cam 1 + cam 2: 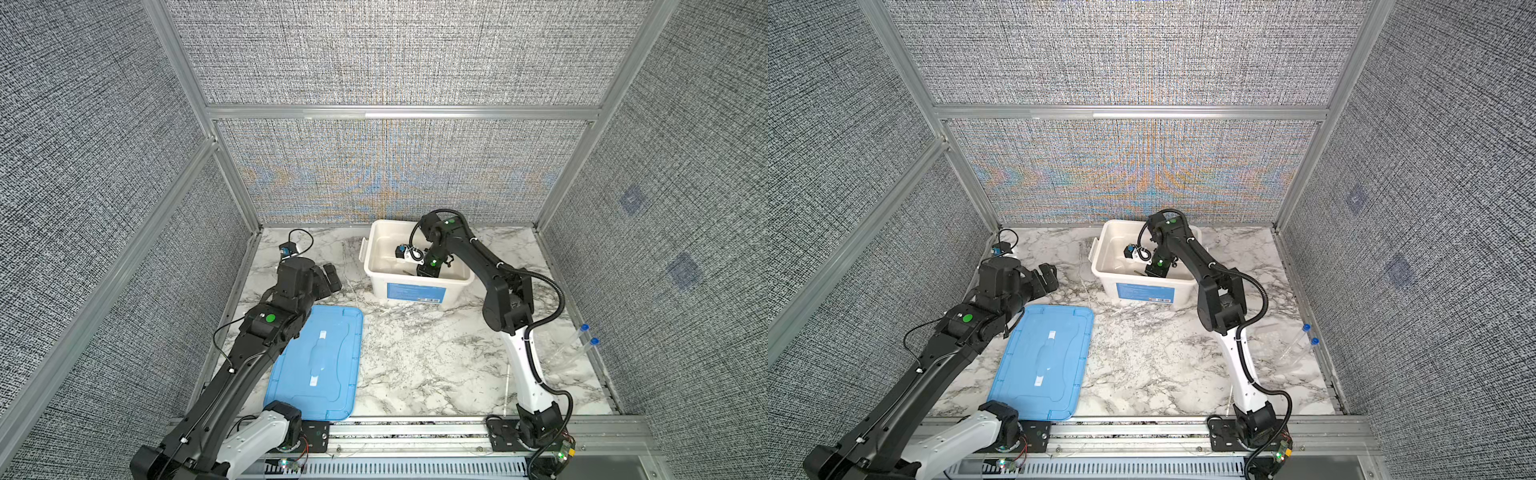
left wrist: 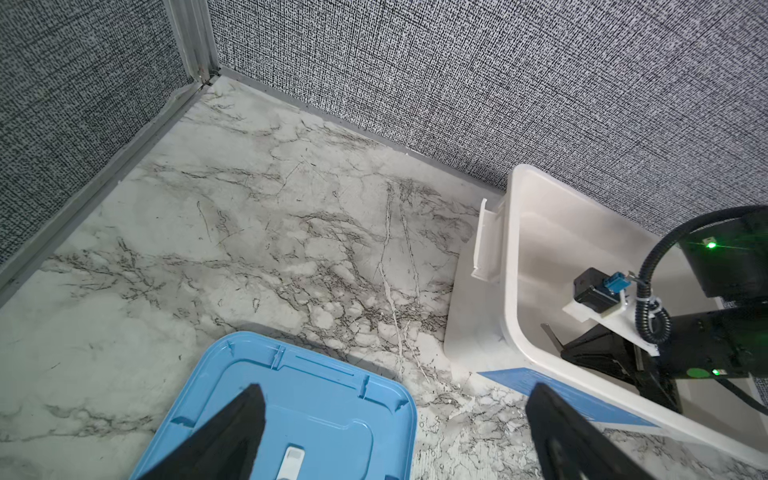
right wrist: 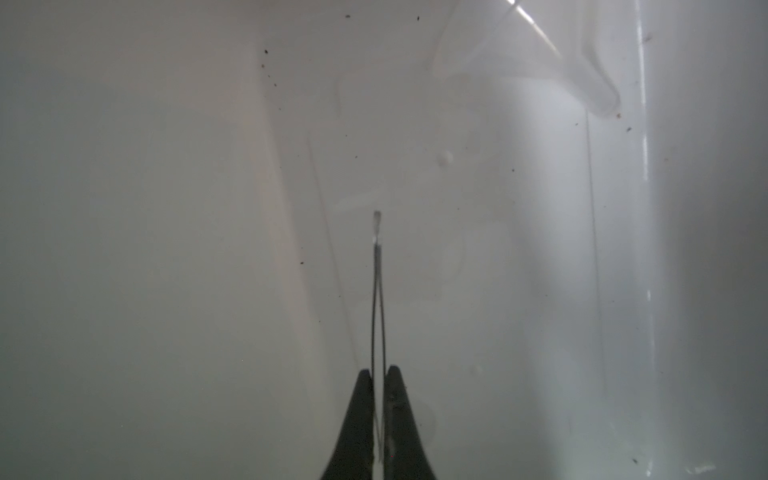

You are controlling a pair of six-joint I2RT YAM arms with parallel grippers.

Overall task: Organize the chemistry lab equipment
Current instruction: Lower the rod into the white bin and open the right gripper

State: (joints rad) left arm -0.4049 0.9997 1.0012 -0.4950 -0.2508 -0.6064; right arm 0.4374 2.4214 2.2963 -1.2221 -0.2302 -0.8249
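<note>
Down inside the white tub (image 1: 379, 289) at 12 o'clock with the right gripper (image 3: 379, 370), jaws pinching thin metal tweezers; by the far edge of the blue lid (image 1: 332, 374) near 9 o'clock with the left gripper (image 2: 397, 388), jaws spread, holding nothing; at 3 o'clock, flat on the marble, two blue-capped tubes (image 1: 584, 328) side by side.

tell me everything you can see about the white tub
The white tub is an open-topped plastic box with a flap on one end and a blue label on its near wall. It stands upright on the marble table by the back wall. The right gripper reaches inside, shut on thin metal tweezers.
</note>
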